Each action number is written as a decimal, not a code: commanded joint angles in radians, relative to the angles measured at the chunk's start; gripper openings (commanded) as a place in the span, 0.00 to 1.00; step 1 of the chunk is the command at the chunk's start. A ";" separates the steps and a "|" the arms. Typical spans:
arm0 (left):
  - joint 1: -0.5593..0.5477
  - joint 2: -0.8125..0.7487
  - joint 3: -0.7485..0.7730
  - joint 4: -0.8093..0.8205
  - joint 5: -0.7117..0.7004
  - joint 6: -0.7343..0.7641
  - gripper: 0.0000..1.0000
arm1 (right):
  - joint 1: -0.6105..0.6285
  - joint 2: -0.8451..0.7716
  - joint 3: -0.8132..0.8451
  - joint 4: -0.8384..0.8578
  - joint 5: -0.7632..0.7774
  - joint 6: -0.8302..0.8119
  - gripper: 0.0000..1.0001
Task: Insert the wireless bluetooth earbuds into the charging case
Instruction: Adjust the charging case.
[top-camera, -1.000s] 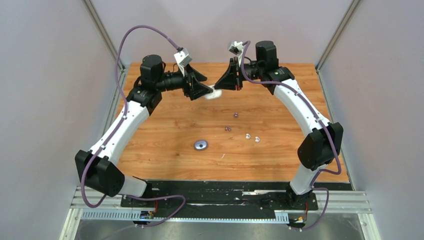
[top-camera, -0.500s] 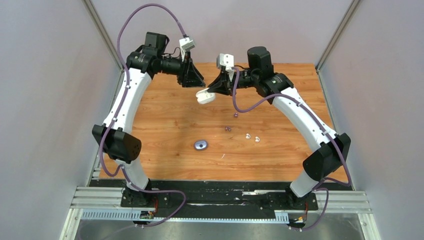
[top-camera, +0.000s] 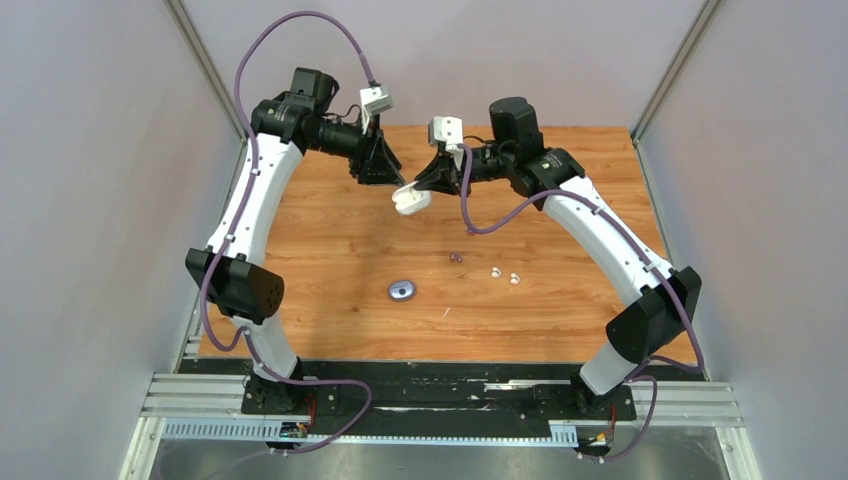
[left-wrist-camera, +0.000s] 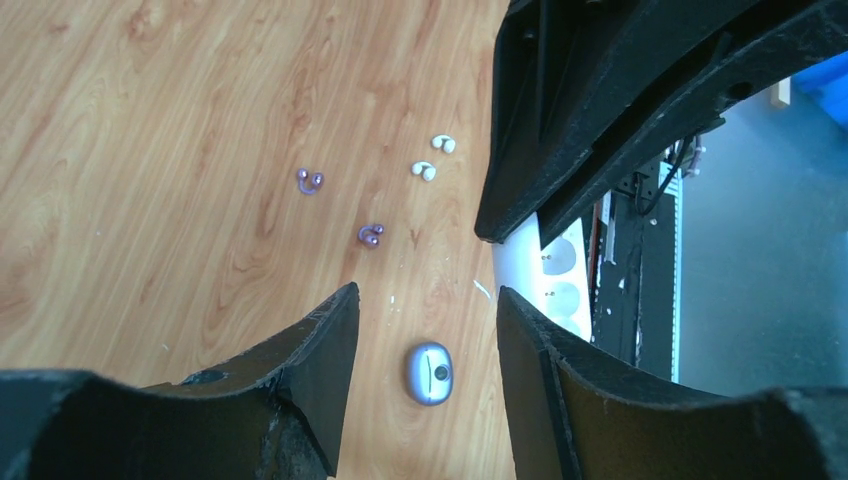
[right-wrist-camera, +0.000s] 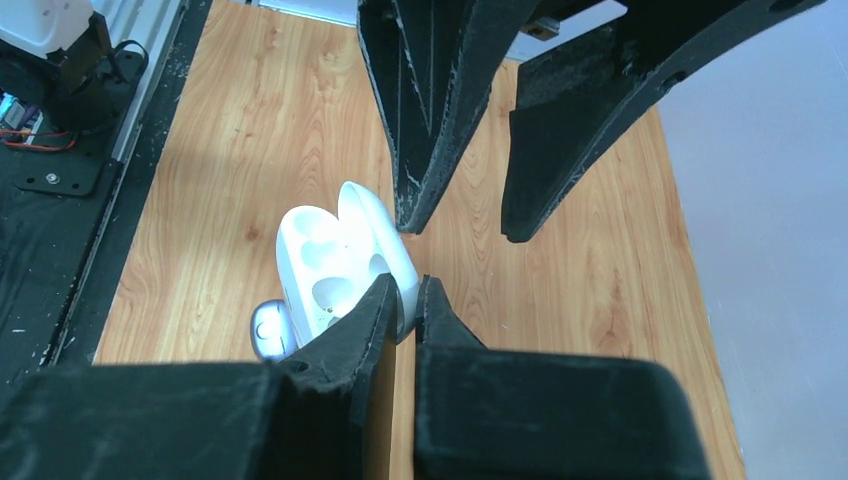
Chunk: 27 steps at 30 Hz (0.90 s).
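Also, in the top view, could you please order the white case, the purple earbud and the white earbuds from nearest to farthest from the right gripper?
1. white case, clamped in the right gripper.
2. purple earbud, lying below it, centre.
3. white earbuds, farther right.

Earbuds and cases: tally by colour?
white earbuds: 2
purple earbuds: 2
white case, open, held in the right claw: 1
blue-grey case, closed: 1
Total: 6
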 joint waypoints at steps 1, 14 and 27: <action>-0.007 -0.079 0.000 0.048 0.025 -0.034 0.60 | -0.004 -0.009 -0.007 0.023 0.039 -0.033 0.00; -0.021 -0.058 -0.004 -0.015 0.004 -0.004 0.55 | 0.022 0.006 0.012 0.021 0.077 -0.066 0.00; -0.041 -0.030 -0.001 -0.042 -0.027 0.018 0.50 | 0.052 0.007 0.029 0.019 0.105 -0.087 0.00</action>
